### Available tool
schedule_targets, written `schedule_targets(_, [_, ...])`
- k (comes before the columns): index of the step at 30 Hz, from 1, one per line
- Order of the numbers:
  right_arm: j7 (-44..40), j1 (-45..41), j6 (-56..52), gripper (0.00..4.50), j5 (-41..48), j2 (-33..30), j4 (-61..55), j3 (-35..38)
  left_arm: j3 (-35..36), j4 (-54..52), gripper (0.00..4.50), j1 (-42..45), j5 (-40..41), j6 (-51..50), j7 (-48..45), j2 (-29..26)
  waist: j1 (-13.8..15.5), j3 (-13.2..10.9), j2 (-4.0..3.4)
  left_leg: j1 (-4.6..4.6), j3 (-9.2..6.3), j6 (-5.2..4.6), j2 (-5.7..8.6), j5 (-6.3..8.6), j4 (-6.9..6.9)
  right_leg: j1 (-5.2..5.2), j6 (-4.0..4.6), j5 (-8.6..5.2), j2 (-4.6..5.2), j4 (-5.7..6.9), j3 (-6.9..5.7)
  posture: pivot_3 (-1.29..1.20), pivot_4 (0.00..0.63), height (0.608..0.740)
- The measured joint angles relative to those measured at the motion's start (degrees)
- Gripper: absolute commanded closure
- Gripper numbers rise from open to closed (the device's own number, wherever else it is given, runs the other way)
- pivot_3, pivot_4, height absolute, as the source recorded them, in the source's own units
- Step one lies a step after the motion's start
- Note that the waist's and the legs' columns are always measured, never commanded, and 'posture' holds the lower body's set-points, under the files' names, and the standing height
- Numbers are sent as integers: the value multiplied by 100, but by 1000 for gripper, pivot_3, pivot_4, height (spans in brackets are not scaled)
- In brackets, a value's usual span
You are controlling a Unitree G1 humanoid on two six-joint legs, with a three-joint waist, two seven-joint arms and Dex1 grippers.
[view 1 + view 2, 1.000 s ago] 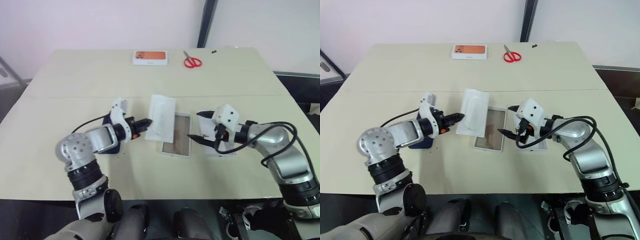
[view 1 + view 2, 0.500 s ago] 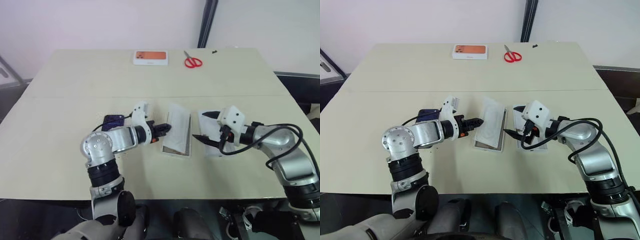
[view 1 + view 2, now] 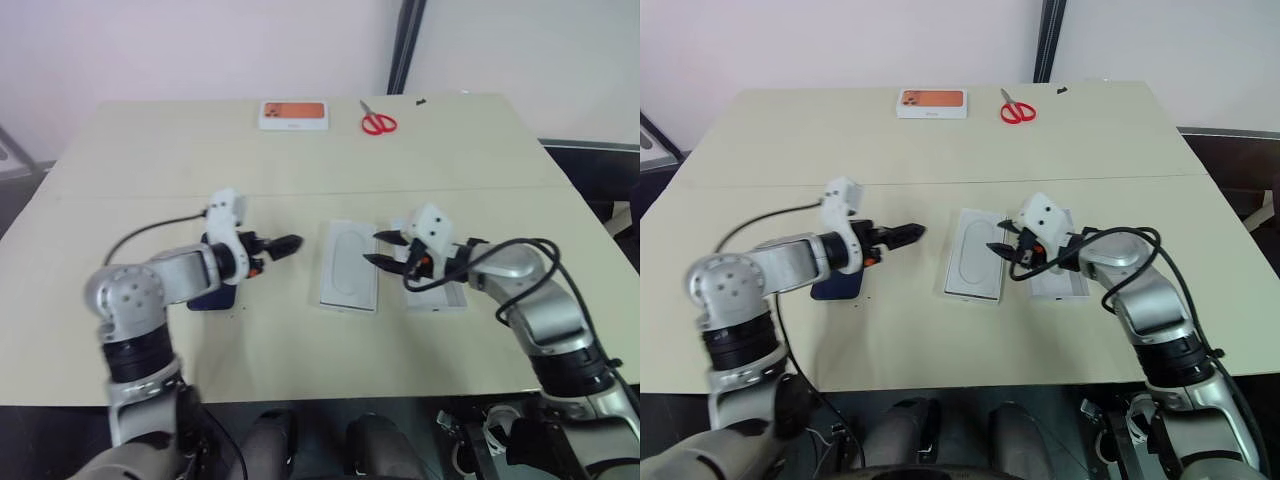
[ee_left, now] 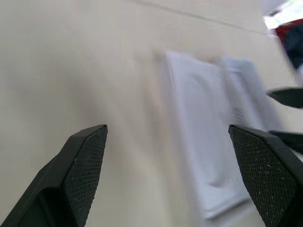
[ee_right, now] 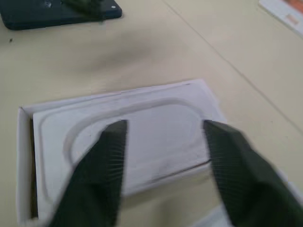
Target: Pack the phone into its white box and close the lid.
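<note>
The white box (image 3: 348,305) lies at the table's middle with a thin white insert (image 3: 350,262) flat inside it, oval outline up. The lid (image 3: 441,298) rests just right of the box, partly under my right arm. My right gripper (image 3: 380,250) hovers open over the box's right edge, nothing between its fingers (image 5: 111,156). The dark navy phone (image 3: 203,298) lies flat at the left, partly covered by my left forearm. My left gripper (image 3: 288,243) is open and empty between phone and box, pointing at the box, its fingers (image 4: 85,156) spread wide.
A smaller orange-topped white box (image 3: 293,115) and red scissors (image 3: 378,122) sit near the table's far edge. A black cable (image 3: 150,235) loops from my left arm above the table. The table's front edge is close below both arms.
My left gripper has let go of the insert, which now lies flat in the box, and has opened and drawn back left. My right gripper shifted left over the box and narrowed.
</note>
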State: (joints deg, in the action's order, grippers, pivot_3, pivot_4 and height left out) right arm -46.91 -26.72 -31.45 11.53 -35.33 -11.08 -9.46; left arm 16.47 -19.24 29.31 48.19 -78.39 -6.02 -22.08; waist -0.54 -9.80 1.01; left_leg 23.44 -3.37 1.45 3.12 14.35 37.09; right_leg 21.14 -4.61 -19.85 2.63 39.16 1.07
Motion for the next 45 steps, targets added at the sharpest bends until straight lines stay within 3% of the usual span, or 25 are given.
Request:
schedule_targets(1, [105,-102,-110,4371,-118,71,40,-140,-297,-87,203,-242,-254,440,-335,-364,-7,-1,-1,0,1,0,0,0,0,3,1,0,1,-1,2,0,150,740])
schedule_targets(7, [725,-824,-280,4447,-870,443,799,-644,-1529,-340,203,-1561,-1824,3408,-2146,-1610,-7,-5,-9,2,2,-2,0,1,-10,10,12,2,9,-10,3,0,150,740])
schedule_targets(10, [835,-1116,-204,4447,-1115,635,1241,-790,-1582,-338,203,-2090,-2240,4644,-2779,-1654,-12,-7,-11,9,2,-10,0,6,-17,19,13,2,11,-12,3,0,150,740])
schedule_targets(14, [825,-1304,184,4447,-1466,769,1759,-1126,-1571,-337,203,-2514,-2401,5405,-3349,-1711,-16,-8,-14,11,2,-29,0,16,-23,22,13,1,12,-14,2,0,150,740])
schedule_targets(21, [566,-1446,537,4447,-1847,921,2231,-1489,-1559,-341,203,-2708,-2500,5634,-3558,-1697,-24,-12,-21,10,1,-43,0,24,-16,21,12,2,11,-7,0,0,150,740])
schedule_targets(28, [-302,-1179,815,4447,-1868,498,1638,-1588,-1558,-371,203,-2917,-2518,5634,-3538,-1597,-25,-12,-21,10,0,-50,-1,28,-13,19,11,2,10,-7,0,0,150,740])
schedule_targets(34, [-149,-1127,824,4447,-1896,489,1500,-1310,-1524,-433,203,-2909,-2501,5556,-3415,-1464,-24,-14,-23,9,0,-50,-1,27,-7,17,11,2,9,-3,0,0,150,740])
schedule_targets(39, [-389,-815,830,4447,-1491,81,639,-683,-1169,-426,203,-2877,-2342,5261,-3218,-1378,-5,-15,-25,11,-1,-54,-1,30,-10,15,10,2,10,-9,-2,0,150,740])
schedule_targets(43, [-972,-63,643,4447,-976,-246,-281,-577,-1066,-406,203,-2879,-2314,5224,-3160,-1367,-11,-15,-25,11,-1,-56,-1,31,-9,13,10,2,10,-10,-2,0,150,740])
schedule_targets(45, [-1257,259,421,3917,-669,-378,-705,-624,-1062,-394,203,-2890,-2320,5230,-3171,-1371,-25,-16,-26,10,-1,-56,-2,31,-6,11,10,2,10,-8,-1,0,150,740])
